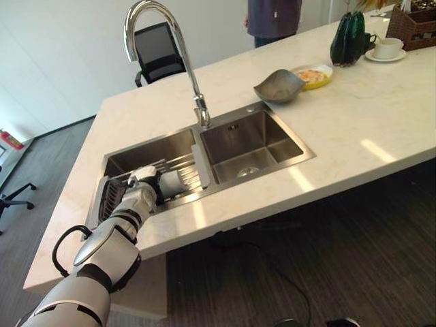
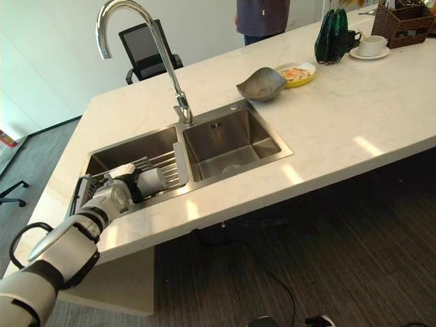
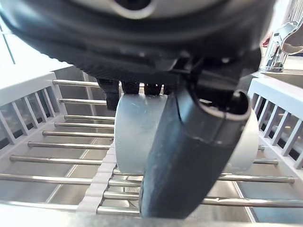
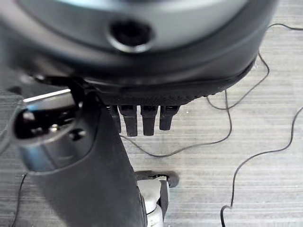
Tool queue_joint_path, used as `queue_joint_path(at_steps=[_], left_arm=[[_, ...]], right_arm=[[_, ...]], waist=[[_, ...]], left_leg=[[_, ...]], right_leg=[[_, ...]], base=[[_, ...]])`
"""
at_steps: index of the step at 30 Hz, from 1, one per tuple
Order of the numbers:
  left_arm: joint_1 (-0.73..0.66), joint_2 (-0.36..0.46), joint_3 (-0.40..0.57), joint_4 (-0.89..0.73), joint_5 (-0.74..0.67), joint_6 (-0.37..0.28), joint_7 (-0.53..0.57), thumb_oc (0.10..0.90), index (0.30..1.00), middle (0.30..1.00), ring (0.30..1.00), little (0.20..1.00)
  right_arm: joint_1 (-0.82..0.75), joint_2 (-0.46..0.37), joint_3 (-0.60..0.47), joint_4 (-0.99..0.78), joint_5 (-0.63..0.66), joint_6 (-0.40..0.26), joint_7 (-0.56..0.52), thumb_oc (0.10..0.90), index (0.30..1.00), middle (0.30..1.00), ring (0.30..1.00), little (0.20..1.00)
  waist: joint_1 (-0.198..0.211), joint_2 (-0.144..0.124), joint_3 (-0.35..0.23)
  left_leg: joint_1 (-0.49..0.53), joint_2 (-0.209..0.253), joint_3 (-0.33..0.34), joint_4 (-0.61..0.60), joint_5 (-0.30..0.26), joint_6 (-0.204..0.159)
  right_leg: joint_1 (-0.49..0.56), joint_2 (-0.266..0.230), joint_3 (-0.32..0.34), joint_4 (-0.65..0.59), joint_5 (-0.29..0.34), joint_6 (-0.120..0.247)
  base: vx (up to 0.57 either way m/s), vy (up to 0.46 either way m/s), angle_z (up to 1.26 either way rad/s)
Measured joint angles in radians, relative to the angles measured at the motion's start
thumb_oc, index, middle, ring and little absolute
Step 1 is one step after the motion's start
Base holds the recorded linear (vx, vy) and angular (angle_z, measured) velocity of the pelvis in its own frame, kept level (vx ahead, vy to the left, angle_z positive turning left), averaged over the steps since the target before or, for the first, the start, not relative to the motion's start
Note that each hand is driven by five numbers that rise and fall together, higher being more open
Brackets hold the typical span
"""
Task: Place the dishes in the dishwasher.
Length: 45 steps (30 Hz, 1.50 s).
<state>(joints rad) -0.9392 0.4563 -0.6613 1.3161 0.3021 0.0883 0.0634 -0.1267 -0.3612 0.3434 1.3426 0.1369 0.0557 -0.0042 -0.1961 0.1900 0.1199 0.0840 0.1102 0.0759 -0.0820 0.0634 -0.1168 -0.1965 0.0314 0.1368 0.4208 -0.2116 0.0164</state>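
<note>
A double sink (image 1: 272, 160) is set in the counter (image 1: 354, 129) near its front edge. Across the left basin a wire rack (image 3: 57, 142) is laid, so a white cup (image 3: 137, 137) rests sideways there, between the left hand (image 1: 139, 194) fingers. The right hand (image 4: 142, 118) is seen with fingers relaxed.

Left basin of sink (image 1: 136, 155) crowded: rack (image 1: 178, 170) spanned it, left hand (image 1: 139, 194) open round white cup (image 1: 176, 182) on rack bars. Right basin (image 1: 248, 146) lay open. Faucet (image 1: 167, 48) arched high over divider. Table (image 1: 354, 129) stretch beside sink bare; grey bowl (image 1: 279, 86), yellow plate (image 1: 315, 75) farther back.
</note>
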Motion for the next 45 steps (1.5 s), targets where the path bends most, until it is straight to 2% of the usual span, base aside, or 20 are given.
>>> queue_joint_path(at_steps=[8,12,14,17,19,21,24,25,31,32,34,35,37,38,39,40,41,43,44,45], left_arm=[[0.013,-0.014,-0.002,-0.004,-0.003,0.0,0.027,0.4,0.3,0.3,0.3,0.3],[0.018,-0.024,0.013,-0.092,-0.05,0.003,0.054,0.4,0.3,0.3,0.3,0.3],[0.162,-0.023,0.215,-0.374,-0.148,0.016,0.147,0.4,0.3,0.3,0.3,0.3],[0.378,-0.045,0.382,-0.65,-0.369,-0.054,0.286,0.4,0.3,0.3,0.3,0.3],[0.513,-0.061,0.455,-0.92,-0.526,-0.087,0.346,0.4,0.3,0.3,0.3,0.3],[0.655,-0.103,0.528,-1.176,-0.592,-0.155,0.377,0.4,0.3,0.3,0.3,0.3],[0.744,-0.105,0.55,-1.318,-0.606,-0.225,0.384,0.4,0.3,0.3,0.3,0.3],[0.81,-0.114,0.604,-1.371,-0.604,-0.258,0.381,0.4,0.3,0.3,0.3,0.3],[0.995,-0.149,0.734,-1.377,-0.604,-0.273,0.368,0.4,0.3,0.3,0.3,0.3],[1.043,-0.178,0.756,-1.37,-0.618,-0.273,0.367,0.4,0.3,0.3,0.3,0.3],[1.064,-0.192,0.759,-1.37,-0.631,-0.272,0.364,0.4,0.3,0.3,0.3,0.3],[1.072,-0.192,0.753,-1.37,-0.646,-0.272,0.348,0.4,0.3,0.3,0.3,0.3],[1.074,-0.192,0.745,-1.367,-0.646,-0.275,0.343,0.4,0.3,0.3,0.3,0.3],[1.054,-0.196,0.744,-1.37,-0.648,-0.274,0.34,0.4,0.3,0.3,0.3,0.3],[1.053,-0.193,0.745,-1.37,-0.656,-0.274,0.346,0.4,0.3,0.3,0.3,0.3],[1.05,-0.187,0.748,-1.371,-0.657,-0.274,0.355,0.4,0.3,0.3,0.3,0.3],[1.046,-0.18,0.753,-1.371,-0.657,-0.274,0.369,0.4,0.3,0.3,0.3,0.3],[1.005,-0.16,0.756,-1.371,-0.655,-0.275,0.387,0.4,0.3,0.3,0.3,0.3],[1.005,-0.16,0.756,-1.371,-0.655,-0.275,0.387,0.4,0.3,0.3,0.3,0.3],[0.97,-0.138,0.762,-1.375,-0.654,-0.279,0.389,0.4,0.3,0.3,0.3,0.3]], right_arm=[[0.022,0.007,0.0,0.007,0.0,0.005,-0.002,0.8,0.9,0.9,0.9,0.9],[0.035,0.007,-0.001,0.007,0.0,0.005,-0.008,0.8,0.9,0.9,0.9,0.9],[0.059,0.017,-0.03,-0.02,0.005,-0.003,-0.028,0.8,0.9,0.9,0.9,0.9],[0.093,0.044,-0.064,-0.036,0.023,-0.018,-0.051,0.8,0.9,0.9,0.9,0.9],[0.099,0.064,-0.09,-0.052,0.031,-0.02,-0.067,0.8,0.9,0.9,0.9,0.9],[0.108,0.067,-0.114,-0.068,0.053,-0.025,-0.073,0.8,0.9,0.9,0.9,0.9],[0.11,0.07,-0.136,-0.073,0.066,-0.025,-0.079,0.8,0.9,0.9,0.9,0.9],[0.098,0.071,-0.136,-0.073,0.074,-0.024,-0.08,0.8,0.9,0.9,0.9,0.9],[0.107,0.066,-0.126,-0.068,0.082,-0.022,-0.079,0.8,0.9,0.9,0.9,0.9],[0.114,0.059,-0.123,-0.064,0.081,-0.019,-0.07,0.8,0.9,0.9,0.9,0.9],[0.115,0.057,-0.107,-0.063,0.08,-0.018,-0.066,0.8,0.9,0.9,0.9,0.9],[0.118,0.062,-0.092,-0.063,0.069,-0.019,-0.061,0.8,0.9,0.9,0.9,0.9],[0.112,0.06,-0.088,-0.066,0.042,-0.016,-0.058,0.8,0.9,0.9,0.9,0.9],[0.108,0.055,-0.083,-0.063,0.035,-0.017,-0.053,0.8,0.9,0.9,0.9,0.9],[0.105,0.05,-0.085,-0.064,0.02,-0.017,-0.051,0.8,0.9,0.9,0.9,0.9],[0.103,0.045,-0.087,-0.062,0.02,-0.017,-0.052,0.8,0.9,0.9,0.9,0.9],[0.1,0.04,-0.086,-0.061,0.019,-0.017,-0.054,0.8,0.9,0.9,0.9,0.9],[0.091,0.042,-0.089,-0.064,0.02,-0.021,-0.063,0.8,0.9,0.9,0.9,0.9],[0.091,0.042,-0.089,-0.064,0.02,-0.021,-0.063,0.8,0.9,0.9,0.9,0.9],[0.073,0.055,-0.09,-0.064,0.02,-0.023,-0.064,0.8,0.9,0.9,0.9,0.9]], waist=[[0.0,0.004,-0.003],[0.009,0.0,-0.001],[0.014,-0.01,0.005],[0.035,-0.033,0.007],[0.074,-0.063,0.011],[0.086,-0.075,0.009],[0.111,-0.074,0.0],[0.117,-0.067,-0.007],[0.156,-0.053,-0.033],[0.198,-0.056,-0.032],[0.223,-0.063,-0.027],[0.252,-0.093,-0.005],[0.302,-0.112,0.009],[0.316,-0.126,0.028],[0.339,-0.129,0.045],[0.36,-0.14,0.059],[0.367,-0.139,0.063],[0.362,-0.168,0.076],[0.362,-0.168,0.076],[0.348,-0.206,0.083]], left_leg=[[0.011,0.007,0.004,0.001,0.0,0.0],[0.013,0.006,0.002,0.001,0.0,0.0],[0.015,0.005,-0.008,0.004,0.001,0.0],[0.021,0.007,-0.012,0.01,0.0,0.001],[0.014,0.004,-0.014,0.009,-0.003,0.004],[0.017,-0.002,-0.021,0.004,-0.004,0.006],[0.02,-0.01,-0.031,0.004,-0.006,0.009],[0.021,-0.01,-0.031,0.003,-0.008,0.013],[0.029,-0.006,-0.053,0.009,-0.015,0.026],[0.022,-0.001,-0.071,0.023,-0.012,0.028],[-0.002,-0.008,-0.1,0.055,-0.008,0.029],[-0.057,-0.021,-0.171,0.108,0.016,0.047],[-0.131,-0.037,-0.225,0.156,0.071,0.018],[-0.156,-0.046,-0.268,0.159,0.111,-0.025],[-0.169,-0.049,-0.272,0.129,0.16,-0.006],[-0.179,-0.049,-0.249,0.111,0.171,0.0],[-0.194,-0.047,-0.193,0.124,0.11,-0.01],[-0.212,-0.041,-0.047,0.13,0.051,-0.026],[-0.212,-0.041,-0.047,0.13,0.051,-0.026],[-0.212,-0.029,0.017,0.179,0.043,-0.032]], right_leg=[[0.009,0.005,-0.002,0.0,0.0,0.0],[0.011,0.004,-0.009,0.009,0.0,0.0],[0.023,0.0,-0.02,0.009,0.0,-0.001],[0.042,-0.009,-0.038,-0.003,-0.004,-0.005],[0.033,-0.015,-0.048,0.01,-0.007,-0.009],[0.04,-0.021,-0.052,0.008,-0.008,-0.007],[0.044,-0.028,-0.056,0.01,-0.011,-0.002],[0.045,-0.029,-0.054,0.009,-0.01,0.0],[0.066,-0.03,-0.068,0.005,-0.015,-0.006],[0.071,-0.027,-0.084,0.014,-0.021,-0.012],[0.07,-0.028,-0.097,0.019,-0.023,-0.017],[0.064,-0.04,-0.103,0.018,-0.024,-0.022],[0.053,-0.024,-0.145,0.058,-0.031,-0.03],[0.051,-0.048,-0.19,0.05,-0.037,-0.083],[0.054,-0.056,-0.221,0.046,-0.043,-0.1],[0.051,-0.059,-0.249,0.039,-0.035,-0.123],[0.054,-0.074,-0.311,0.02,-0.01,-0.144],[0.071,-0.114,-0.437,-0.043,0.033,-0.147],[0.071,-0.114,-0.437,-0.043,0.033,-0.147],[0.098,-0.118,-0.467,-0.131,0.071,-0.144]], base=[[0.0,-0.002,0.0],[-0.01,-0.056,0.05],[-0.01,-0.039,0.14],[-0.02,-0.027,0.2],[-0.04,-0.032,0.14],[0.0,-0.024,0.1],[-0.01,-0.013,0.07],[0.01,-0.025,-0.04],[-0.01,-0.058,0.11],[-0.07,-0.098,0.23],[-0.16,-0.125,0.48],[-0.24,-0.193,0.92],[-0.13,-0.199,1.17],[-0.09,-0.17,1.4],[-0.16,-0.139,1.3],[-0.16,-0.125,1.24],[-0.21,-0.083,1.3],[-0.15,-0.02,1.39],[-0.09,-0.014,1.45],[-0.21,-0.045,1.17]])
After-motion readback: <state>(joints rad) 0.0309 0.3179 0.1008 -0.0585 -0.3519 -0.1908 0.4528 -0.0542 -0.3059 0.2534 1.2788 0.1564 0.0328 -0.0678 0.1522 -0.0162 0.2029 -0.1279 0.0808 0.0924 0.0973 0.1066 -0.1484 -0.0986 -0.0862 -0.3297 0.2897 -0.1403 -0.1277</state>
